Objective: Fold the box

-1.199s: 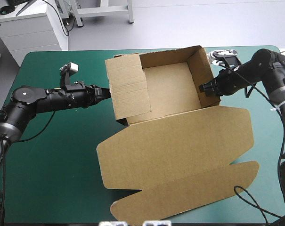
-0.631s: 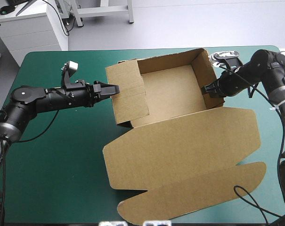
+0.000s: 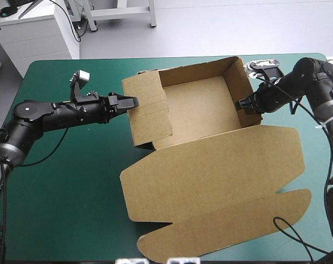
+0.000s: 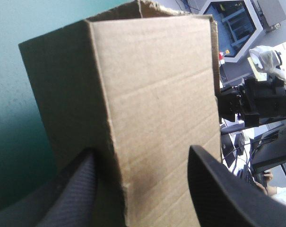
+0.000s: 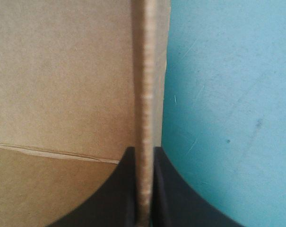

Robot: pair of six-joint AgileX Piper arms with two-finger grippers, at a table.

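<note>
The brown box stands as an open tray at the table's far middle, its lid lying flat toward the front with a tuck flap at the near edge. My left gripper is open at the tray's left side. In the left wrist view the left gripper straddles the inward-folded left wall panel, one finger on each side. My right gripper is shut on the tray's right wall. The right gripper pinches the wall's edge between its fingers.
Teal-green cover shows left of the lid and in a strip right of the tray under the right arm. The lid's tuck flap reaches close to the table's front edge.
The box has slid and turned slightly to the right. My left gripper opened and now has its fingers over the left wall panel. The right gripper kept its hold.
</note>
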